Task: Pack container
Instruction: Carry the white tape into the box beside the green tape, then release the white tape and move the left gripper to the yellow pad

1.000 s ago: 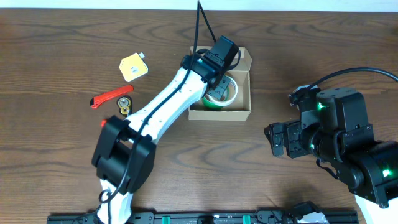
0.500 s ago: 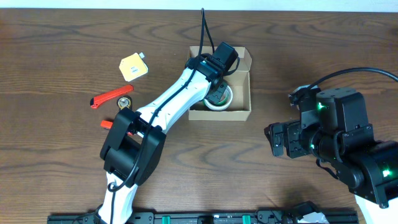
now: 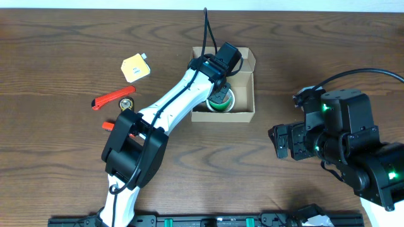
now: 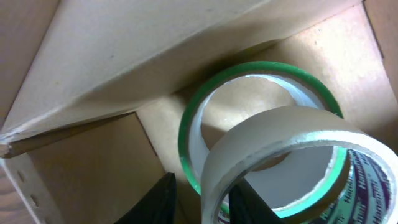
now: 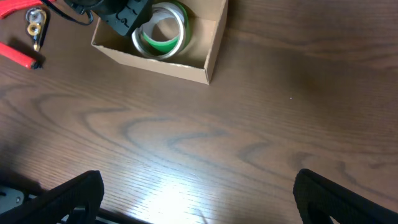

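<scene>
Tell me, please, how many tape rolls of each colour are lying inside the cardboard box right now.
In the cardboard box:
Green tape roll: 1
White tape roll: 1
Total: 2

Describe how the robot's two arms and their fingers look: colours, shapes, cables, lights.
The left arm has slim white links, black joints, and a black cable leaving its wrist. The right arm is blocky and black with green lights and a looping black cable. The left fingers and right fingers are dark.
</scene>
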Action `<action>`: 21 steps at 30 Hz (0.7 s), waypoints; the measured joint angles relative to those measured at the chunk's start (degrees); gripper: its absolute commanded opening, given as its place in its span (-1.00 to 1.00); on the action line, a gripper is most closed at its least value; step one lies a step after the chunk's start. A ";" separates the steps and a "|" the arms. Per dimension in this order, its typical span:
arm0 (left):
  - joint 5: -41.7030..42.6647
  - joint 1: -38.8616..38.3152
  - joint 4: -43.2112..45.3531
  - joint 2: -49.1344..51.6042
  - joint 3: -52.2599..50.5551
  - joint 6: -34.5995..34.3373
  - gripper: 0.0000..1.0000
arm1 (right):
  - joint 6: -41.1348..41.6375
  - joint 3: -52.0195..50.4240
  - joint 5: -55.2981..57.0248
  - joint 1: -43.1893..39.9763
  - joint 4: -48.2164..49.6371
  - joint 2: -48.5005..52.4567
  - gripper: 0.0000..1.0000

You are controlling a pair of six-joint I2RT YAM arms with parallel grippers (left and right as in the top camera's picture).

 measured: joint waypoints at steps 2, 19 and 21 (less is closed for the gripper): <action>-0.44 0.02 0.00 0.00 0.00 -0.07 -0.19 | 0.00 0.00 0.00 -0.02 0.00 0.00 0.98; -3.72 0.02 0.20 -5.14 0.74 0.00 -0.06 | 0.00 0.00 0.00 0.00 0.00 0.00 0.99; -3.87 0.02 0.17 -5.60 1.51 0.04 -0.08 | 0.00 0.00 0.00 -0.02 0.00 0.00 0.99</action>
